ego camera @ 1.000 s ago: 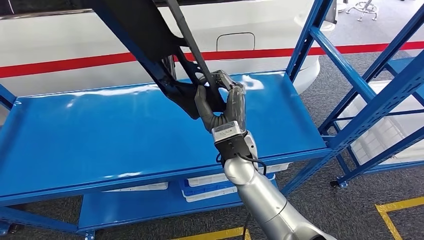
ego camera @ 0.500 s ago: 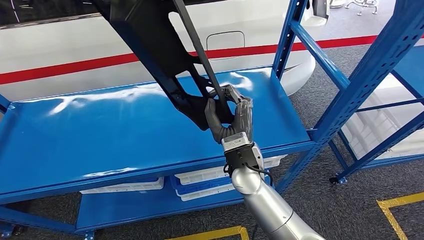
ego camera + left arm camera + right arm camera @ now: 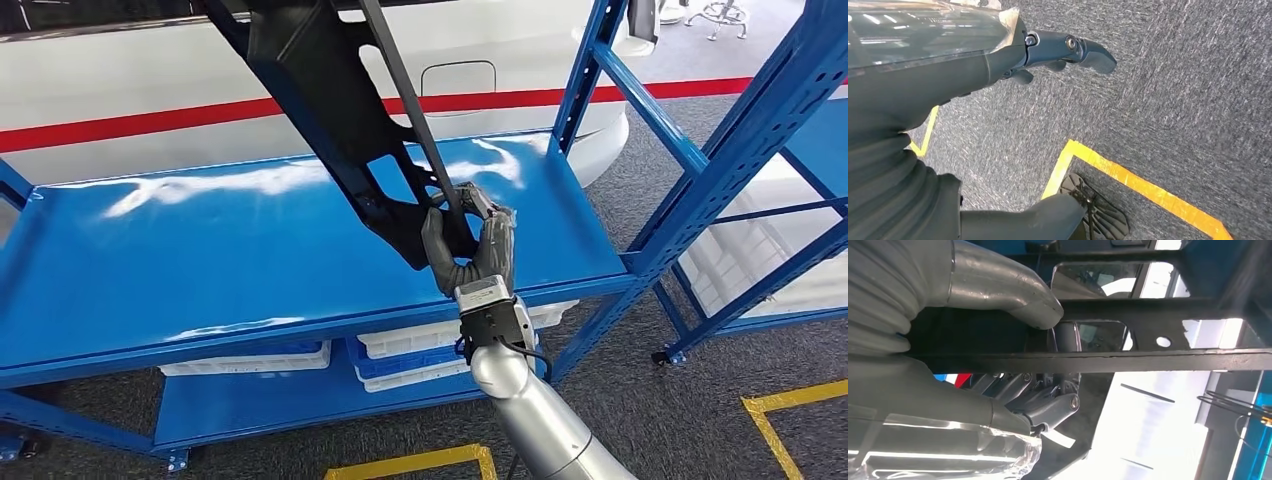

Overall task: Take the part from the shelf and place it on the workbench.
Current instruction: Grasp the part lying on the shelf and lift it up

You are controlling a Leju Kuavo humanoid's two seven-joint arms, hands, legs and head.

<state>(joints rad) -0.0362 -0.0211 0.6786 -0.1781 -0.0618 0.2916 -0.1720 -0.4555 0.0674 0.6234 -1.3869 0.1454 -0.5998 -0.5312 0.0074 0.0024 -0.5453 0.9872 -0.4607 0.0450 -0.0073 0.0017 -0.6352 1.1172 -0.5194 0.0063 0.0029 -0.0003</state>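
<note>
We stand on grey carpet (image 3: pixel 640 420) marked with yellow floor tape (image 3: pixel 790 405), facing a glossy blue metal shelf rack (image 3: pixel 200 270). White plastic bins (image 3: pixel 420 350) sit on its lower tier, and behind it runs a white panel with a red stripe (image 3: pixel 150 115).

Nearest to us, our silver right arm rises from below to the right hand (image 3: pixel 470 250), which grips the long black moulded part with cut-out windows (image 3: pixel 330 100). The part is dark, matte and flat-sided, with a thin black bar running along one edge and open slots near its lower end. It slants up and away from the hand towards the top of the head view, and its lower end hangs just above the shelf's upper blue surface, near the front right; whether it touches the shelf we cannot tell.

The dark fingers (image 3: pixel 497 240) wrap round the part's lower end from one side, while the thumb (image 3: pixel 435 250) closes on it from the other, so the part sits clamped between them.

The right wrist view adds what the head view hides: the grey thumb (image 3: pixel 1013 290) presses on one flat rail of the part (image 3: pixel 1158 360), with the fingers (image 3: pixel 1048 405) curled under the thin bar.

Our left hand (image 3: pixel 1048 50) hangs over the carpet beside yellow tape, its fingers loosely spread and holding nothing.
</note>
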